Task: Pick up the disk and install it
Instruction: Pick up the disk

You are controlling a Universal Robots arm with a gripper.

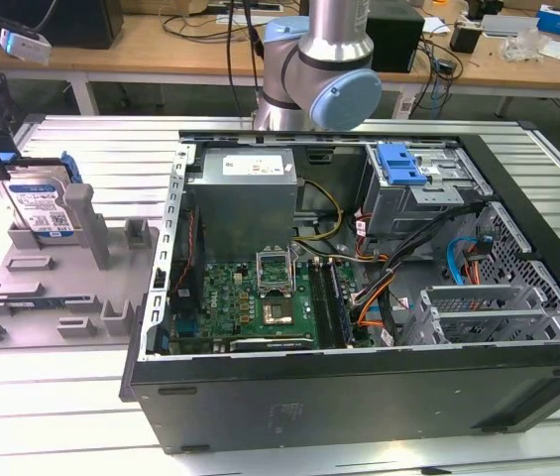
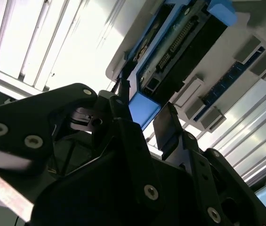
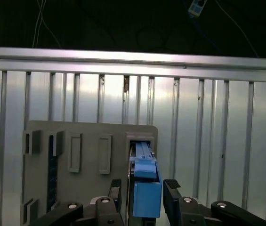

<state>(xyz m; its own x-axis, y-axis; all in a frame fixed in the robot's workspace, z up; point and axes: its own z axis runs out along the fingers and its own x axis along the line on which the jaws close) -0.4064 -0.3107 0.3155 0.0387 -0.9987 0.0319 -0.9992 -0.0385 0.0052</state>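
Silver-metal flat rectangular disk (image 1: 42,208), with white-and-blue label and blue plastic bracket, standing on edge in a slot of the grey plastic fixture tray (image 1: 61,297) at the exterior view's left; not lifted. Black two-finger gripper (image 3: 143,183) directly over it; jaws apart, straddling the bracket's top edge; a dark gap shows on one side in the first wrist view, so grasp judged not yet closed. Open black computer case (image 1: 359,392) with blue-latched grey metal drive cage (image 1: 418,198) — well apart, toward the exterior view's right. Pick-up and installation both judged outstanding.
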